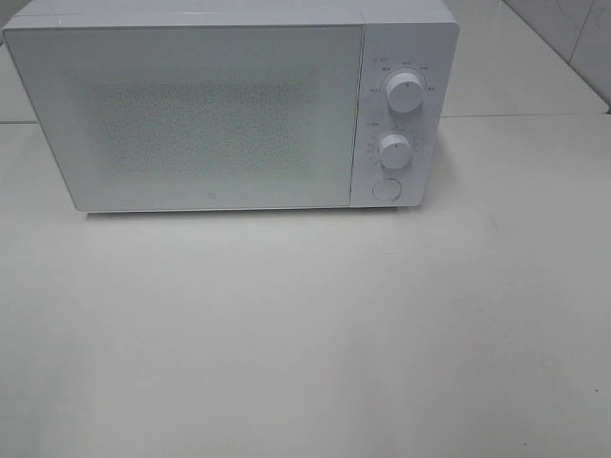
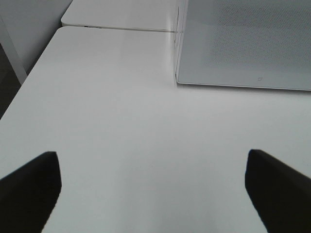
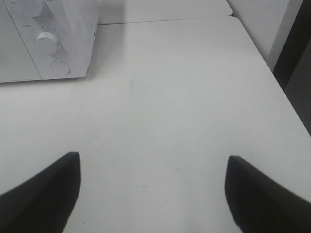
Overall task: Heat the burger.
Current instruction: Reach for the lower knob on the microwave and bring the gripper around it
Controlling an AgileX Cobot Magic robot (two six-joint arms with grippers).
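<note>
The burger is out of view in every frame. A white microwave [image 1: 229, 105] stands at the back of the white table [image 1: 305, 334] with its door shut. Its control panel has two round knobs [image 1: 405, 93] and a round button [image 1: 386, 189] below them. My left gripper [image 2: 150, 189] is open above bare table, off the microwave's front left corner [image 2: 177, 80], with nothing between its dark fingers [image 2: 29, 187]. My right gripper [image 3: 150, 189] is open over bare table to the right of the microwave [image 3: 48, 43], and it holds nothing. Neither arm shows in the exterior high view.
The table's left edge [image 2: 29, 77] and right edge [image 3: 265, 63] drop off to a darker floor. A second table surface [image 2: 121, 14] adjoins behind, with a seam [image 1: 516, 116] running beside the microwave. A tiled wall [image 1: 573, 38] stands at the back right.
</note>
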